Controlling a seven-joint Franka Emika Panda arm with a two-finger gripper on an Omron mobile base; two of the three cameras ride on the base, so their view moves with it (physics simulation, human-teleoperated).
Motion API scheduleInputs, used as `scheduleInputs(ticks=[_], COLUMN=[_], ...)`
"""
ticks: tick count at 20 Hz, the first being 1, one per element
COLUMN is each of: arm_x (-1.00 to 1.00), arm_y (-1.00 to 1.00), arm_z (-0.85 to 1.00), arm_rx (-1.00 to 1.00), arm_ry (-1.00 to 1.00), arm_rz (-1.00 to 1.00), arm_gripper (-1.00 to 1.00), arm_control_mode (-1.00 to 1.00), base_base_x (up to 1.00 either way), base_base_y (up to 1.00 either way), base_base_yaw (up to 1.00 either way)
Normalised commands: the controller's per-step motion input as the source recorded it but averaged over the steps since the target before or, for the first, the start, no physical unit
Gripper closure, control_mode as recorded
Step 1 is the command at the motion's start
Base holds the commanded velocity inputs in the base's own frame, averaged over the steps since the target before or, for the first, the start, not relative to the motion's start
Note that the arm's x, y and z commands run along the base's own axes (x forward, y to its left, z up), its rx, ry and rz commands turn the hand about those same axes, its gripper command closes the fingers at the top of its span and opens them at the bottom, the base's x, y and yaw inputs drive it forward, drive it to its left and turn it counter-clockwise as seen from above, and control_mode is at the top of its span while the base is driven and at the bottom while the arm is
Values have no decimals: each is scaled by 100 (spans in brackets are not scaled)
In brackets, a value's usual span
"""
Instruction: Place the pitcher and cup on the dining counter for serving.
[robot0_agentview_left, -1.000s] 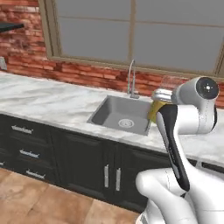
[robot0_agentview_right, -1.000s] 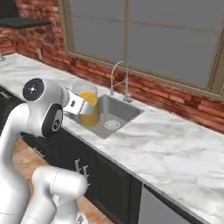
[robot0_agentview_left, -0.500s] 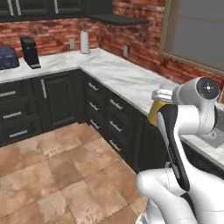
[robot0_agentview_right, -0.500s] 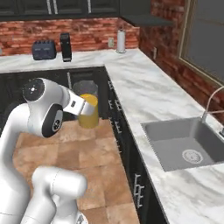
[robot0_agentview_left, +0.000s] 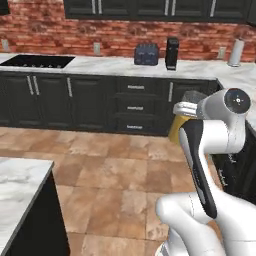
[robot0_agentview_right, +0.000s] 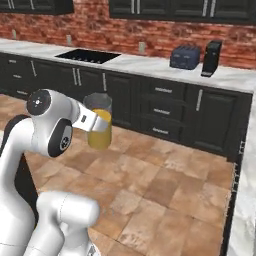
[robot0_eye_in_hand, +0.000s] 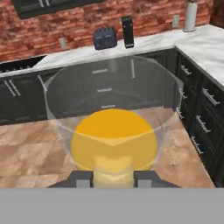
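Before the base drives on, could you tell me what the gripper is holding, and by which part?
The gripper holds the pitcher of orange juice, clamped by its handle.

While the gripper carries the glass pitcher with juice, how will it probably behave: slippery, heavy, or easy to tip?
The pitcher looks like smooth clear glass, so it may slip between the fingers of the gripper. The juice fills roughly its lower half, so it is probably fairly heavy and could slosh. Being tall and narrow, it may tip when set down.

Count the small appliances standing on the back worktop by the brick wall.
2: a toaster and, right beside it, a taller black appliance. A white roll stands further right; others may be out of frame.
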Motion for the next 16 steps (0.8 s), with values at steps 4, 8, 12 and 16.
scheduleInputs(ticks=[4, 8, 12, 16], arm_x=[0, 0, 0, 0], arm_y=[0, 0, 0, 0], arm_z=[0, 0, 0, 0], arm_rx=[0, 0, 0, 0], arm_ry=[0, 0, 0, 0], arm_rz=[0, 0, 0, 0], arm_gripper=[100, 100, 100, 100], arm_control_mode=[100, 100, 100, 100], base_base_x=[0, 0, 0, 27], base_base_y=[0, 0, 0, 0], base_base_yaw=[100, 100, 100, 93])
